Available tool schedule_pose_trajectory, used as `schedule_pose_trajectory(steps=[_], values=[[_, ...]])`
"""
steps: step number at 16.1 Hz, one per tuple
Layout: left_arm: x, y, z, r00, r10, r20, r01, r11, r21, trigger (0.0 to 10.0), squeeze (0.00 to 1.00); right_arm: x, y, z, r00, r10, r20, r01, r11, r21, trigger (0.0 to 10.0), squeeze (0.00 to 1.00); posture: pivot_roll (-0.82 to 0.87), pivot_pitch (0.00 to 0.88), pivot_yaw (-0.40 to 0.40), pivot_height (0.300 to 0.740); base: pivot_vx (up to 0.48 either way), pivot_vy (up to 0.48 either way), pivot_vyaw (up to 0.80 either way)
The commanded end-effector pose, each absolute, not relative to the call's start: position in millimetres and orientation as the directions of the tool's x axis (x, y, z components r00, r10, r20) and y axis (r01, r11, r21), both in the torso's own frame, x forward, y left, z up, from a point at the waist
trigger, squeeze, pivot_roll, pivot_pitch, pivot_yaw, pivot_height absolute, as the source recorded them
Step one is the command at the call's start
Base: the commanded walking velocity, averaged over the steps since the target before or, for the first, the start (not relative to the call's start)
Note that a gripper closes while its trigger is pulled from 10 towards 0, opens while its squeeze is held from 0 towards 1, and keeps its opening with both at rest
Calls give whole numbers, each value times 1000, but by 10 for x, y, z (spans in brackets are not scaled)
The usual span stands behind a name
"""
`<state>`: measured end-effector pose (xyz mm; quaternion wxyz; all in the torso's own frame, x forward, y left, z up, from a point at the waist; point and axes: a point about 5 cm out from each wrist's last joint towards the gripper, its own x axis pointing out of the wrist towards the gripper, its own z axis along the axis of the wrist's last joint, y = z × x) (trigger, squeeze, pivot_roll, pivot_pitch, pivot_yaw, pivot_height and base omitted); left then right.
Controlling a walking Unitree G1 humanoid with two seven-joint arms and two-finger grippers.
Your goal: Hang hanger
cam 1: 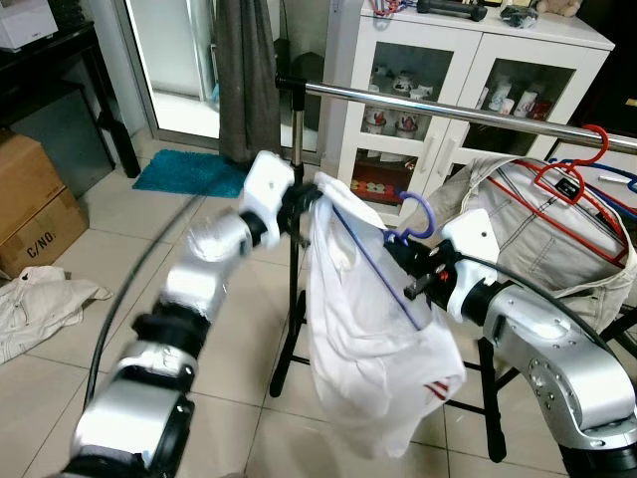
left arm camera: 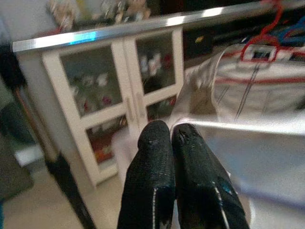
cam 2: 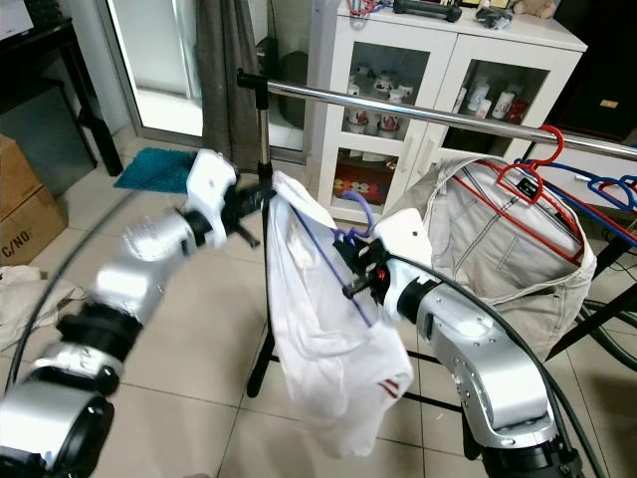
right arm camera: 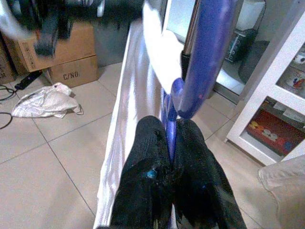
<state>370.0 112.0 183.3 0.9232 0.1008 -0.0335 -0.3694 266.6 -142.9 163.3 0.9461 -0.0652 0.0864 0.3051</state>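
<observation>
A blue hanger (cam 1: 422, 213) carries a white shirt (cam 1: 368, 339) and is held up below the metal rail (cam 1: 448, 110), its hook beneath the bar and not on it. My right gripper (cam 1: 413, 274) is shut on the hanger's neck just under the hook; in the right wrist view the blue hanger (right arm camera: 209, 52) runs up from between the closed fingers (right arm camera: 147, 148). At the shirt's left shoulder, my left gripper (cam 1: 304, 199) is shut on the white cloth. The left wrist view has the fingertips (left arm camera: 155, 138) pressed together, with the rail (left arm camera: 119, 31) above them.
A beige jacket (cam 1: 557, 239) on a red hanger (cam 1: 572, 169) hangs on the rail to the right. The rack's upright (cam 1: 296, 129) stands behind the shirt. A white glass-door cabinet (cam 1: 468, 90) is behind. Cardboard boxes (cam 1: 35, 199) and a cloth (cam 1: 40, 299) lie at the left.
</observation>
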Motion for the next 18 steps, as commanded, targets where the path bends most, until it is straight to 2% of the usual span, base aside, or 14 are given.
schedule_pose_trajectory(steps=[1,2,5,7,8,13,14,15,16,17,18], values=[[3713,1108,2000,692,-722,11,703,677,217,0,0,2656,-1476,1624,801,561,-211,-590,800,-112,10000,0,7,0,-50,740,0,0,0],[3784,1240,2197,699,-715,13,689,678,256,0,0,2586,-1510,1611,755,615,-229,-651,744,-149,10000,0,7,0,-42,740,0,0,0],[3883,1431,2329,755,-656,4,624,719,306,0,0,2466,-1517,1642,672,705,-226,-740,653,-163,10000,0,7,0,-39,740,0,0,0],[3985,1769,2417,845,-533,-39,508,778,369,0,0,2248,-1584,1657,514,824,-238,-857,502,-112,10000,0,7,0,-37,740,0,0,0],[3991,1859,2409,858,-509,-60,491,783,380,0,0,2219,-1611,1661,492,843,-219,-870,487,-80,10000,0,7,0,-37,740,0,0,0],[3972,2036,2259,867,-491,-83,492,821,290,0,0,2263,-1804,1691,550,825,-133,-834,551,-26,10000,0,5,0,-36,740,0,0,0],[3957,2019,2187,860,-503,-86,507,824,252,0,0,2292,-1825,1705,585,806,-94,-809,587,-2,10000,0,7,0,-37,740,0,0,0],[3942,1946,2099,844,-528,-92,534,817,219,0,0,2380,-1853,1722,660,750,-44,-749,662,30,10000,0,7,0,-37,740,0,0,0],[3902,1750,1994,806,-585,-84,590,787,179,0,0,2541,-1860,1766,778,627,44,-628,773,86,10000,0,11,0,-39,740,0,0,0],[3862,1559,1942,772,-631,-68,633,757,159,0,0,2629,-1826,1802,827,553,105,-563,811,159,10000,0,23,0,-39,740,0,0,0],[3843,1480,1926,759,-648,-60,649,746,150,0,0,2657,-1807,1819,840,528,128,-543,819,185,10000,0,23,0,-39,740,0,0,0]])
